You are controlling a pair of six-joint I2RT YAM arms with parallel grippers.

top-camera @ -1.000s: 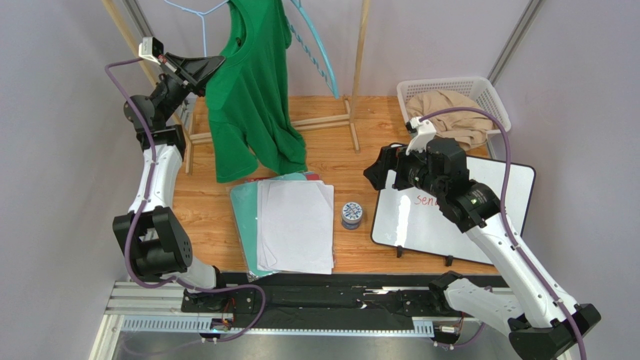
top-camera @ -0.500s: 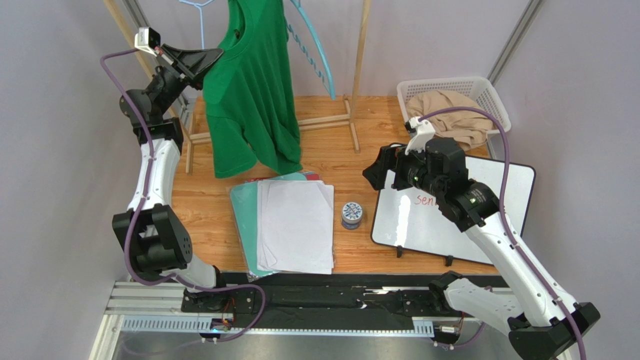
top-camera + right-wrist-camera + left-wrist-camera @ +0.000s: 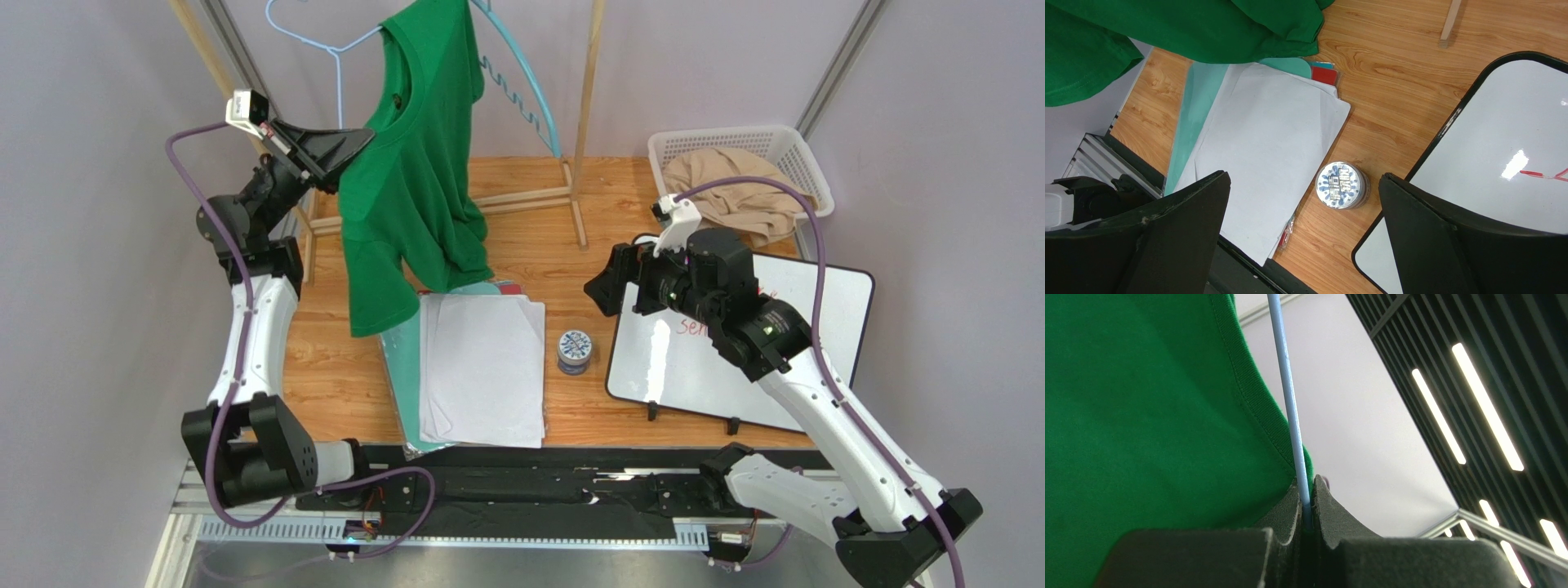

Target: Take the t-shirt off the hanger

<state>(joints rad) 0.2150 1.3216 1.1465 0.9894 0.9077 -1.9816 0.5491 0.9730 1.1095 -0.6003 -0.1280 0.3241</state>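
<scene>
Green t-shirt (image 3: 1137,416) touches left fingers (image 3: 1287,516) clamped on the blue hanger (image 3: 1289,404).

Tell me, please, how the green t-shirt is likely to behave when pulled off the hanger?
Probably floppy: the green t-shirt hangs in loose folds, its lower edge drooping toward the papers, so it should sag rather than hold shape. Likely light, since a thin hanger wire carries it. It may snag: its collar lies against that wire.

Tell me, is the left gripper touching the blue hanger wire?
Touching. The left wrist view shows the hanger wire clamped between the fingers of the left gripper.
</scene>
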